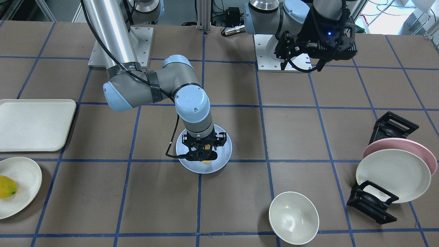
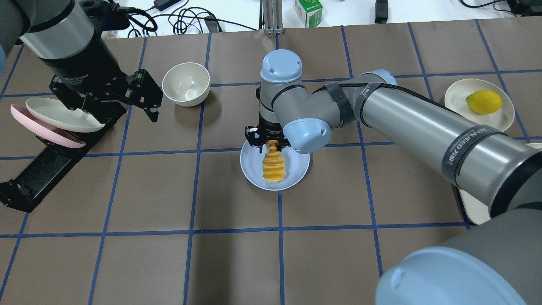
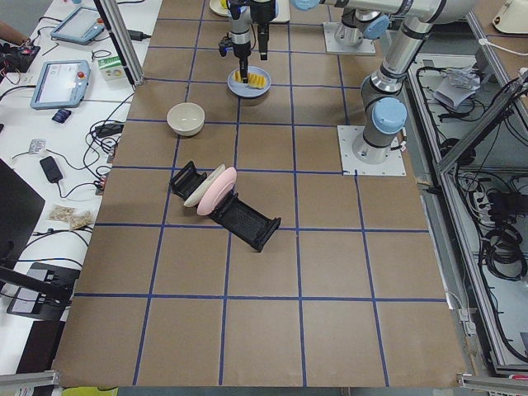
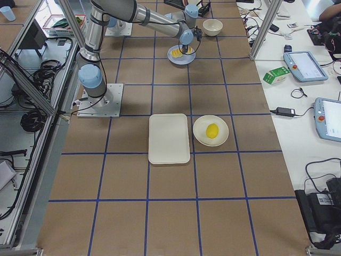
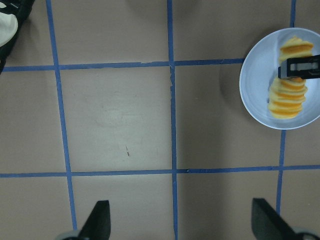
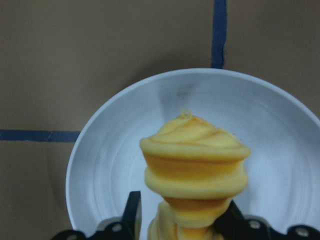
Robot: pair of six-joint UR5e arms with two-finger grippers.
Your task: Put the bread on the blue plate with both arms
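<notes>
Two fingers (image 6: pixel 133 212) astride the bread (image 2: pixel 274 167)

Matte blue plate (image 2: pixel 297 170), ridged smooth-skinned bread (image 2: pixel 274 167), brushed metal right arm (image 2: pixel 415 123), matte paper-like table cover (image 2: pixel 148 190), glossy bowl (image 2: pixel 186 84)

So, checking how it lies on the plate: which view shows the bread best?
Overhead exterior: the bread shows its whole ridged length on the blue plate. Front-facing, the right gripper hides most; right wrist sees it end-on; left wrist shows it large but partly covered by a finger; side views show it small.

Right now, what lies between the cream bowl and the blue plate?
Nothing: in the overhead view only bare table crossed by blue tape separates bowl and blue plate.
</notes>
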